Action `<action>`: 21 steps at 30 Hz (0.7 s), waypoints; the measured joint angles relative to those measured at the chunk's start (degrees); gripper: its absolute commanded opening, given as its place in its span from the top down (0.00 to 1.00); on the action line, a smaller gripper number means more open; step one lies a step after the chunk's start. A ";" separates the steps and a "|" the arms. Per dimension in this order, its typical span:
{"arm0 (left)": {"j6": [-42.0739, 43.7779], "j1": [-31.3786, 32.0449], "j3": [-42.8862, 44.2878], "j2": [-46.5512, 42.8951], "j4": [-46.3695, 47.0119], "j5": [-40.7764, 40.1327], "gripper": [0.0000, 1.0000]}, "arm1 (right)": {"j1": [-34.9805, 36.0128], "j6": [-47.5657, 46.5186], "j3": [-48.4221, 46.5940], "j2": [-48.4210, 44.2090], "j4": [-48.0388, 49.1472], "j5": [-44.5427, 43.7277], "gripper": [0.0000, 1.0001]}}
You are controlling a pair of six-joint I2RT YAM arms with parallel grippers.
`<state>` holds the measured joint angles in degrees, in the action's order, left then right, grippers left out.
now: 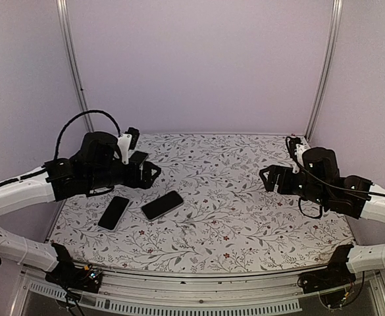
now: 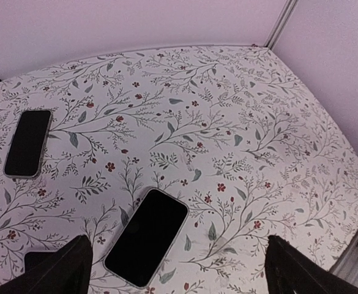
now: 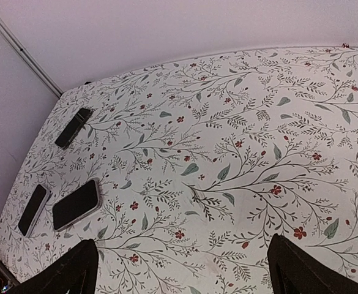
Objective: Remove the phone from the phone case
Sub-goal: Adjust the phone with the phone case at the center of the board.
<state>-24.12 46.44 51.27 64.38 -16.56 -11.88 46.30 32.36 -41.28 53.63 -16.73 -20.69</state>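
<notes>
- black glass with a pale see-through rim: the phone (image 1: pixel 162 205) lies screen up inside the phone case (image 3: pixel 78 218), flat on the floral table top (image 1: pixel 245 217). looks fully seated in the shell, as far as i can tell.
- left gripper (image 1: pixel 151 172) hangs above the table with its fingers (image 2: pixel 62 269) spread wide and nothing between them. in its wrist view the cased phone lies on the table between the two tips, nearer the left-hand finger, and touches neither.
- right gripper (image 1: pixel 266 178) is also spread wide and empty, with its fingers (image 3: pixel 301 269) at the bottom corners of its wrist view. the cased phone is well apart from them, far ahead and off toward the left-hand tip's side.
- second phone (image 1: pixel 114 212), also dark and screen up, lies just beside the cased one on the side away from the right fingers. there's a small gap, so they don't touch.
- third phone (image 2: pixel 29 143) lies on its own, well apart from the other two, ahead of the left fingers and out past the left-hand tip.
</notes>
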 measured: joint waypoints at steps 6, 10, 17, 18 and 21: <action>-2.12 0.46 -0.92 7.41 -0.94 1.73 0.00 | 0.02 -0.28 0.26 -0.90 0.09 1.62 0.01; -2.95 0.74 -2.03 14.36 -0.96 2.49 0.01 | 0.00 -0.55 0.44 -0.92 0.66 2.43 0.01; -2.91 0.15 -2.43 23.87 -0.48 4.63 0.01 | 0.02 -1.14 0.74 -0.50 2.60 4.79 0.01; -2.91 -0.17 -2.43 24.70 -0.13 5.40 0.01 | 0.02 -1.29 0.74 -0.28 2.78 4.96 0.01; -2.60 -1.68 -2.38 26.14 1.27 7.06 0.01 | 0.00 -1.66 0.74 0.13 2.93 5.46 0.01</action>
<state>-26.72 44.75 48.88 90.52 -15.29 -4.82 46.30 30.70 -40.53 53.76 -13.80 -15.22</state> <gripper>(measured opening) 0.995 0.989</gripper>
